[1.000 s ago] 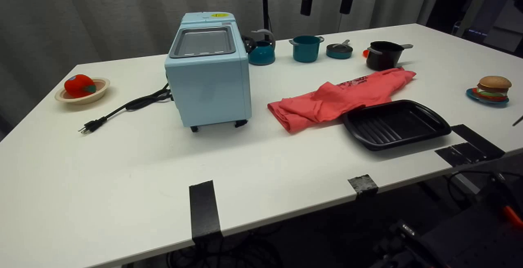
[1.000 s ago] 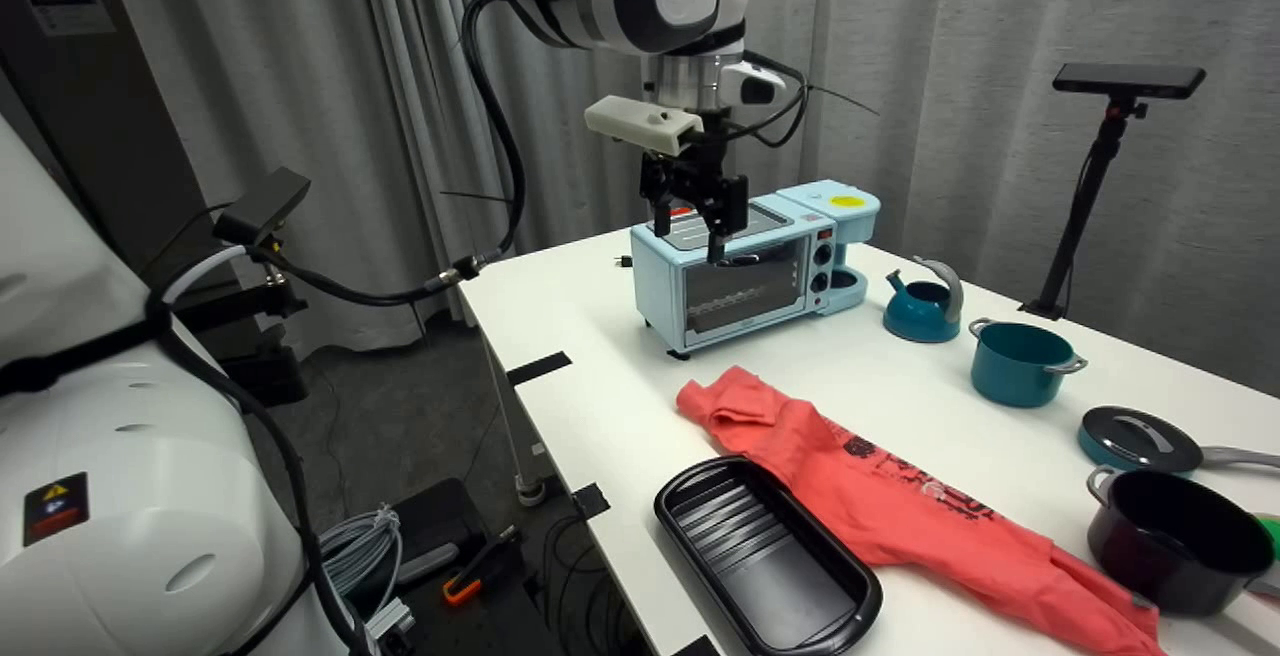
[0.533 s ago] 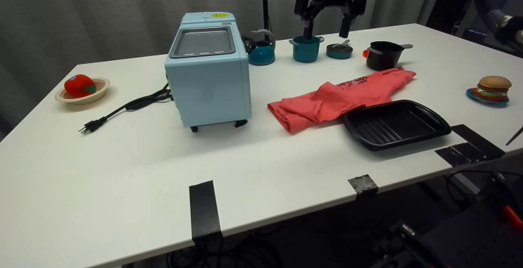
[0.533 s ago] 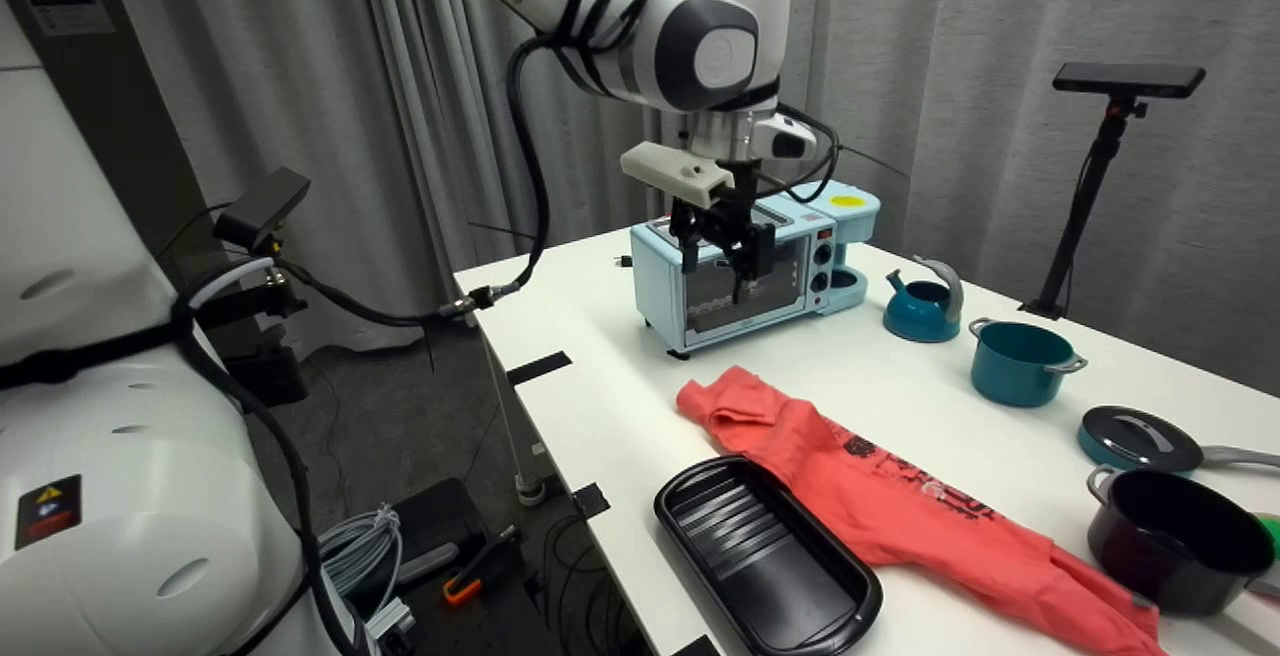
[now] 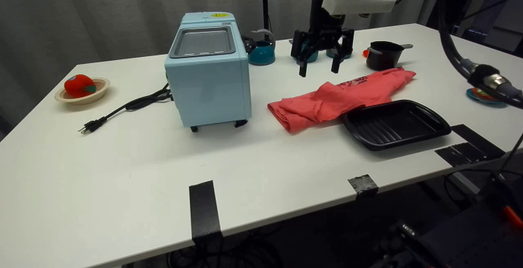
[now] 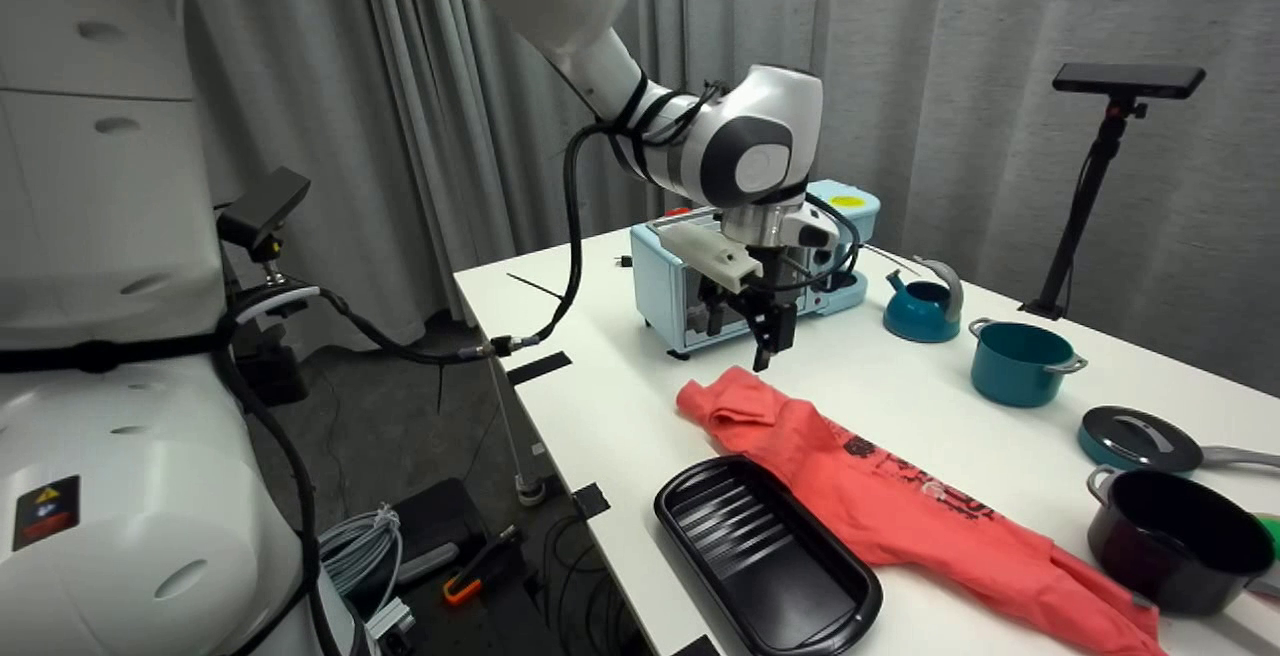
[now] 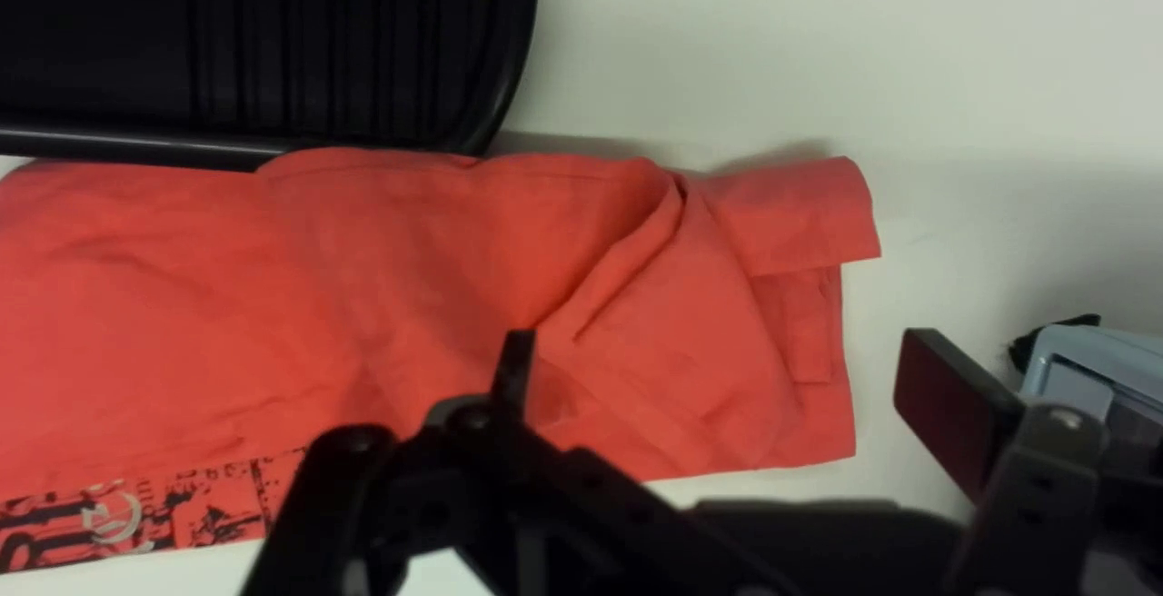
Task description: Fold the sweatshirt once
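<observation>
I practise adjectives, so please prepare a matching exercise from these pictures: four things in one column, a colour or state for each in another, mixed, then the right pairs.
1. sweatshirt
2. kettle
3. pincer
4. grill pan

A. open, holding nothing
B. black and ridged
C. teal, grey-handled
D. coral-red, rumpled

Pairs: 1-D, 2-C, 3-A, 4-B

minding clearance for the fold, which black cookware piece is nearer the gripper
The ribbed rectangular black grill pan; the round black pot stands farther away, outside the wrist view.

Gray curtains (image 6: 990, 176) hanging in folds, white table (image 5: 122, 186), dark gray floor (image 6: 390, 426)
</observation>
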You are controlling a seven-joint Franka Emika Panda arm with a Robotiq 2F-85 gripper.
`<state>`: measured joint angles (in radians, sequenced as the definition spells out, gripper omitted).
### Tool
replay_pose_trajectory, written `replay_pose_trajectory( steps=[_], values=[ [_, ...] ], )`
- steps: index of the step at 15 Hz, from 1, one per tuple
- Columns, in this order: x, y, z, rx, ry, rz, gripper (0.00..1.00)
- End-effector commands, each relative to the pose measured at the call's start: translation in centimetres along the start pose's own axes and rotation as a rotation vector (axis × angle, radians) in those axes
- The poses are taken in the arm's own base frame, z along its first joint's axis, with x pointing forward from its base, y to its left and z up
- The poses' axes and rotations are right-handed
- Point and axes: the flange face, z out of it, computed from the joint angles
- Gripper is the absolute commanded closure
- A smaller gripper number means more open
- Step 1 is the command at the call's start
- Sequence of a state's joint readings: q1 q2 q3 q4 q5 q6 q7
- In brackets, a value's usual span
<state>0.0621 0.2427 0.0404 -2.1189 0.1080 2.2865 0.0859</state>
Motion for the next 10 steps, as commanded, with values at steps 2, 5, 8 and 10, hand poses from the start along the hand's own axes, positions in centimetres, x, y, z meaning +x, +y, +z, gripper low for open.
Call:
replay_pose_trajectory(
  steps=[2, 5, 8, 10],
  values=[
    [3.1, 1.1, 2.6, -0.021, -0.013, 0.043, 0.0],
    [4.5, 1.4, 3.7, -0.021, -0.024, 0.047, 0.0],
    [5.2, 0.9, 5.1, -0.017, -0.03, 0.04, 0.0],
    [5.4, 0.7, 5.8, -0.018, -0.047, 0.047, 0.0]
  ],
)
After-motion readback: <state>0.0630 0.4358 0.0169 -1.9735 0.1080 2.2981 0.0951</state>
